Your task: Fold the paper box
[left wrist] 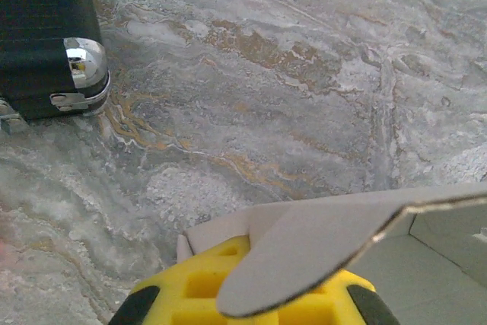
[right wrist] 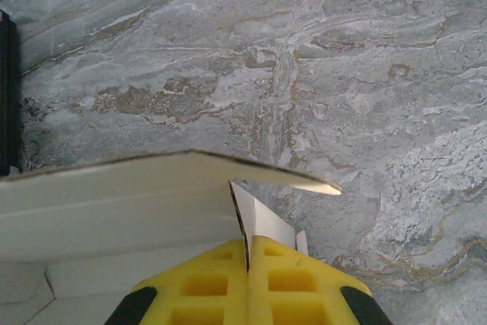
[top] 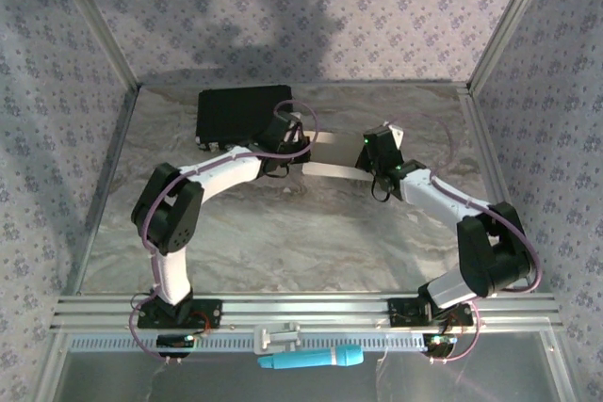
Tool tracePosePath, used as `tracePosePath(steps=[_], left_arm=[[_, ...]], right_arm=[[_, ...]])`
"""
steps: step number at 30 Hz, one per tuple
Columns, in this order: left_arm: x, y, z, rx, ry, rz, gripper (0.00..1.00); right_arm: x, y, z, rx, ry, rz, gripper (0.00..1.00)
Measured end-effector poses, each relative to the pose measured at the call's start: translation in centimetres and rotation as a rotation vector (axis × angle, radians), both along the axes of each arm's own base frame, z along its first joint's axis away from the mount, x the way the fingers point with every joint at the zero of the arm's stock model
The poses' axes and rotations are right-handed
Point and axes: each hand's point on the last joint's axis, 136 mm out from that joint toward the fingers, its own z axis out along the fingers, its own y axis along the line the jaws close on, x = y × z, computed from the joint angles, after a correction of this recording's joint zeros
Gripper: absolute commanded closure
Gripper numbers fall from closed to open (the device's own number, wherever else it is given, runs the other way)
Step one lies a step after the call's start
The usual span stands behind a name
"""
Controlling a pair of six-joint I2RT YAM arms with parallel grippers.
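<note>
Paper box [top: 332, 157] lies on the marbled table [top: 311, 242], just right of black case [top: 240, 112], right gripper [right wrist: 248, 256] clenched on a corner flap, left gripper [left wrist: 243, 291] at opposite end, its grip hidden by a flap, cannot tell

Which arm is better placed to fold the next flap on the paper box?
Probably right. The right tool has a thin tab of the paper box pinched between its pads, ready to turn it. The left tool sits under a rounded flap; its grip is unclear.
</note>
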Motion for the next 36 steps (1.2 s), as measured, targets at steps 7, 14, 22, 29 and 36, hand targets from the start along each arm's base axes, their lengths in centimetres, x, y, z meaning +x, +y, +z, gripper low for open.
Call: tracePosePath(steps=[7, 14, 22, 29, 36], left_arm=[[-0.8, -0.3, -0.1, -0.008, -0.024, -0.018, 1.00], [-2.0, -0.9, -0.1, 0.021, -0.043, -0.049, 1.00], [-3.1, -1.6, -0.2, 0.048, -0.061, -0.071, 1.00], [-3.8, -2.2, -0.2, 0.071, -0.083, -0.067, 1.00], [-3.9, -2.0, -0.2, 0.091, -0.098, -0.051, 1.00]], right_arm=[[-1.0, -0.3, 0.0, 0.001, 0.019, -0.005, 0.88], [-2.9, 0.5, 1.6, 0.076, 0.114, -0.007, 0.52], [-7.9, 1.5, 5.4, 0.363, 0.186, -0.076, 0.41], [-9.4, 1.7, 7.5, 0.562, 0.222, -0.215, 0.42], [-9.2, 0.9, 7.8, 0.592, 0.239, -0.307, 0.45]])
